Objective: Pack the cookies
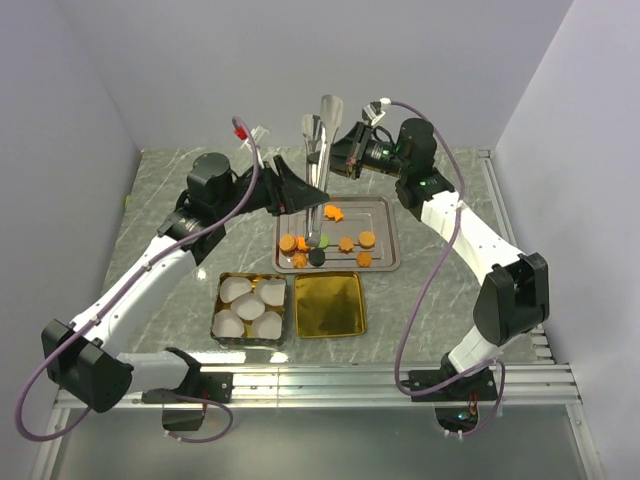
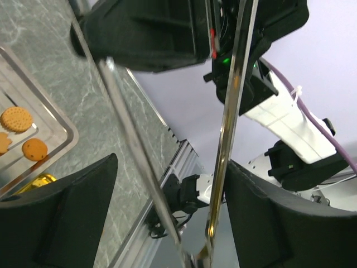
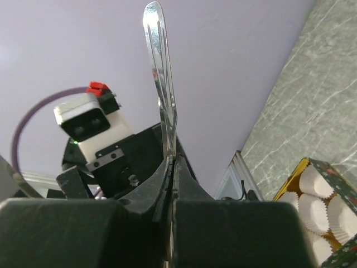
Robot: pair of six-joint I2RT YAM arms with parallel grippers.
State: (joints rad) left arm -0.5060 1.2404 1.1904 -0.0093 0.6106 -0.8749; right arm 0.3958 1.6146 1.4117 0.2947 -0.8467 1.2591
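The cookies, mostly orange with one green and one black, lie on a steel tray; two orange cookies show in the left wrist view. Metal tongs stand over the tray, held in the air well above the cookies. My right gripper is shut on the tongs' upper end, which juts from its closed jaws. My left gripper is open around the tongs' two arms. One arm runs close by the right finger; the other stands apart from the left finger.
A tin holding several white paper cups sits in front of the tray, with a gold tin beside it. The cups also show in the right wrist view. Aluminium rails border the near edge and the right side.
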